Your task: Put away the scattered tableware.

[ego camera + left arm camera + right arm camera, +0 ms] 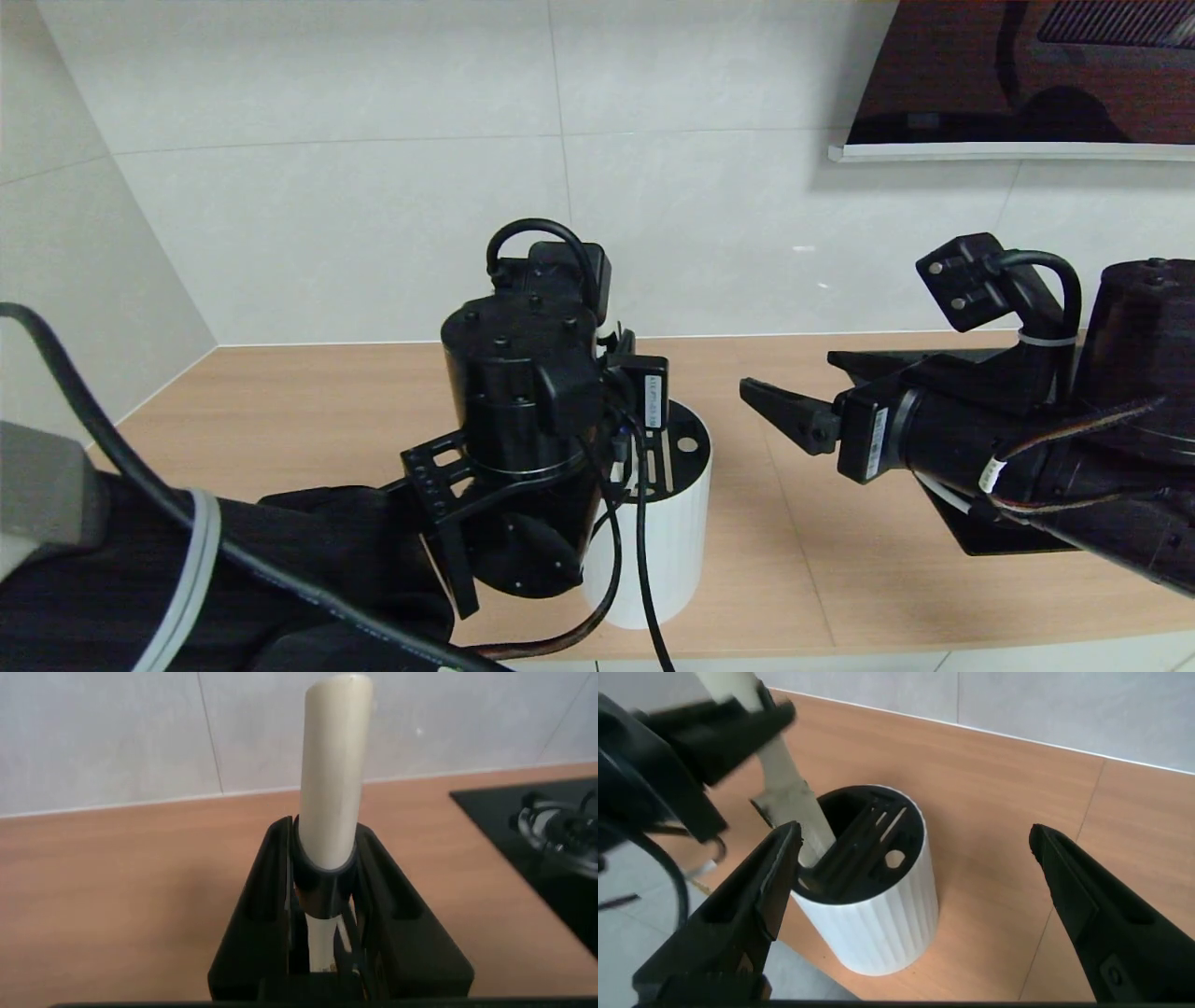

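The white ribbed holder (pixel 674 560) is standing upright on the wooden counter (pixel 327 401), its black slotted top (pixel 868 835) facing up. Directly above the holder, the left gripper (pixel 327 863) is pointing nearly level and clamping a knife (pixel 333 775) by its cream handle — the fingers (pixel 257 905) are pressing in on either side of the dark collar where handle meets blade. The knife is hanging close to upright over the holder, slightly tilted, and its flat metal blade (pixel 796 807) is reaching down into the black top at the rim on the left gripper's side; how deep it is sitting in a slot I cannot tell.

The right gripper (pixel 912 838) is hovering beside the holder, just off its side, with its two black fingers (pixel 738 924) spread wide apart and nothing between them — not touching the holder or the knife.

A black cooktop (pixel 547 835) with a burner is lying flush in the counter, apart from the holder on the right gripper's side.
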Controlling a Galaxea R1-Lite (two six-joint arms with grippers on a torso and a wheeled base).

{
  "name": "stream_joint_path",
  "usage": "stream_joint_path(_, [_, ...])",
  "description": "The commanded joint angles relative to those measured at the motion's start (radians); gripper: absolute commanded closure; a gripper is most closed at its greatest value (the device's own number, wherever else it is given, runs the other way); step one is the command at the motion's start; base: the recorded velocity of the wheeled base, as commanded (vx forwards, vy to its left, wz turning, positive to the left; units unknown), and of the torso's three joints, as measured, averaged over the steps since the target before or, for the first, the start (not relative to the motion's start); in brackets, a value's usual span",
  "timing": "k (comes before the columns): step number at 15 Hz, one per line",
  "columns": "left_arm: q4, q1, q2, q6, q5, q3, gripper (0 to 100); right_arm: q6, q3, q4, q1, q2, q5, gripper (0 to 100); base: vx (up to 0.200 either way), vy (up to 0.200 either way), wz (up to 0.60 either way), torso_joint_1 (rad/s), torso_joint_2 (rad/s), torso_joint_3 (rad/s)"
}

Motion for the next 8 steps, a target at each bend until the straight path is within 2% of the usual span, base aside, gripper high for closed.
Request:
stream_joint_path(1, [-0.001,0.0,0.033,-0.009,0.0,0.003,100,0.0,0.004,-0.001,0.0,0.007,0.0,0,0.0,0.0,0.0,0.0,0.0,0.0])
stream_joint_path(8, [0.057,-0.002,0.092,-0.018,-0.003,0.012,100,0.0,0.004,-0.001,0.0,0.013,0.0,0,0.0,0.0,0.0,0.0,0.0,0.0])
